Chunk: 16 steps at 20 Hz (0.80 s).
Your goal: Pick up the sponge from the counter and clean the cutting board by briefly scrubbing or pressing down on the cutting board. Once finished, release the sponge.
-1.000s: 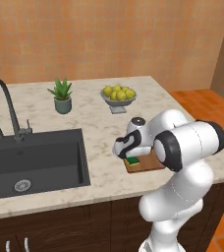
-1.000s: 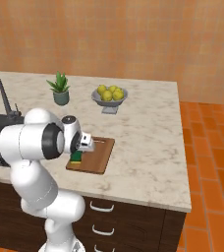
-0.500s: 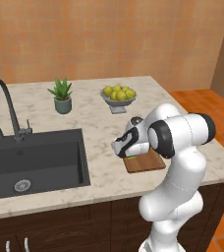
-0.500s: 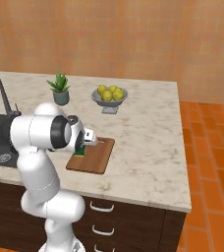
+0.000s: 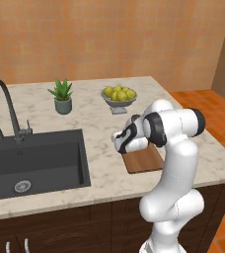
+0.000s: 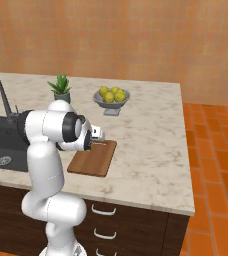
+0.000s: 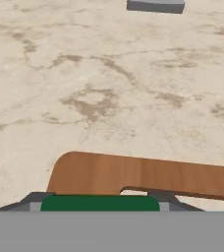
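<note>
In the hand view the sponge sits lowest, its green face spanning the gap between the two fingertips, which press on its two ends; the gripper is clamped on it at sponge width. Just beyond lies the board, its rounded corner at the left and the slot handle showing as a pale gap above the sponge's right end and beyond it. Whether the sponge touches the wood cannot be told.

From the right base view the board lies near the front edge of the counter, its near short end close to the drop. The arm's wrist and gripper cover its far sink-side corner. Bare stone runs wide to the right of the board, out to the counter's right edge, and a strip of it lies between the board and the sink.

Farther back stand a bowl of lemons and a small potted plant, both well apart from the board, with open stone between. The tap rises behind the sink. No writing or label can be read anywhere.
</note>
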Available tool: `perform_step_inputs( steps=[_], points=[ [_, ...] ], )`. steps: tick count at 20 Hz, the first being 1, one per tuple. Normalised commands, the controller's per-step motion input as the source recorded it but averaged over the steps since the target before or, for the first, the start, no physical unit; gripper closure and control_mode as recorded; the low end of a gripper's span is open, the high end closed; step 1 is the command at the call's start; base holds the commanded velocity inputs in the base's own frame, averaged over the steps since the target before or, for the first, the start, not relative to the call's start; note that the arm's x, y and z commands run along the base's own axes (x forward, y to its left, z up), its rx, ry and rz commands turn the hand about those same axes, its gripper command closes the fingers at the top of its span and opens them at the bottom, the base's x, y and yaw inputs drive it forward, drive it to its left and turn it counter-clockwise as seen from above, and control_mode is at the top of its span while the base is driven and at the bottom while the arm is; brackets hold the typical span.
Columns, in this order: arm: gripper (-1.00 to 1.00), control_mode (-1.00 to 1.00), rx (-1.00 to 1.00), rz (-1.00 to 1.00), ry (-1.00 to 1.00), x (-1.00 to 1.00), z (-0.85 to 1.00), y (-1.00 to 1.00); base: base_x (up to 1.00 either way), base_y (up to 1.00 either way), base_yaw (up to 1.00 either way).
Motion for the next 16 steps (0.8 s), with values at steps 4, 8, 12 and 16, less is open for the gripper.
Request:
perform_step_inputs(
  steps=[4, 8, 12, 16],
  points=[
    [1.00, -1.00, 0.00, 0.00, -0.13, 0.40, -0.24, -0.08, 0.00, 0.00, 0.00],
    [1.00, -1.00, 0.00, 0.00, -0.09, 0.07, -0.04, -0.10, 0.00, 0.00, 0.00],
    [1.00, -1.00, 0.00, 0.00, -0.01, 0.00, 0.00, -0.19, 0.00, 0.00, 0.00],
    [1.00, -1.00, 0.00, 0.00, 0.00, 0.07, 0.00, -0.30, 0.00, 0.00, 0.00]
  ],
)
